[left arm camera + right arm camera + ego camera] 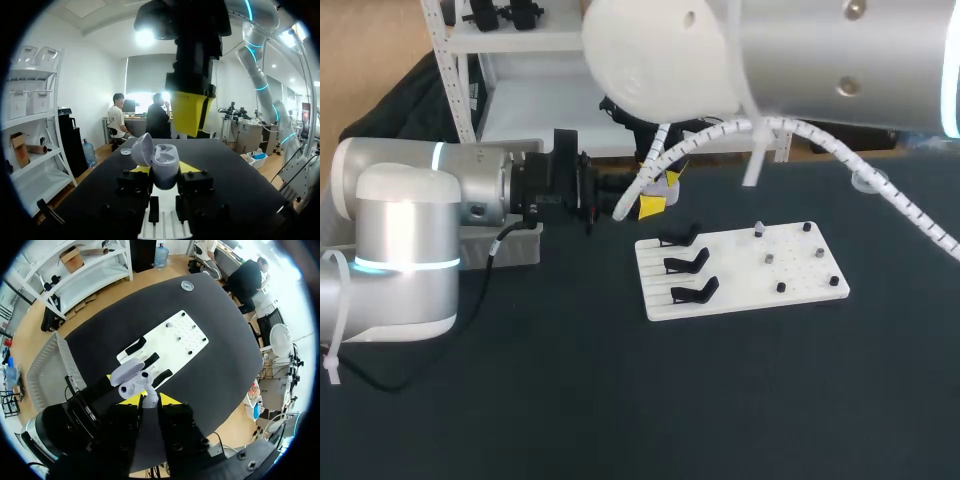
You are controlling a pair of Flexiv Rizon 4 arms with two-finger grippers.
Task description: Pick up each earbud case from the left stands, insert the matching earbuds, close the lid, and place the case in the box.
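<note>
— Lavender-grey earbud case (166,162), lid tipped back, pinched upright from two sides by the left gripper (165,170), up off the counter (620,400) near the white stand board (740,270). Why hold it so?
— So its wells face the right gripper (151,400), which hangs just over it, tips pressed on what I judge a white earbud (149,395).
— Anything in the case?
— Both wells look unfilled from here. The case is well off the black stands (685,262). What lies in the box (50,367), I cannot tell.

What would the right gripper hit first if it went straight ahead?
Probably the open earbud case in the left gripper, just ahead. The earbud the right gripper carries would likely touch first; depth is unclear.
</note>
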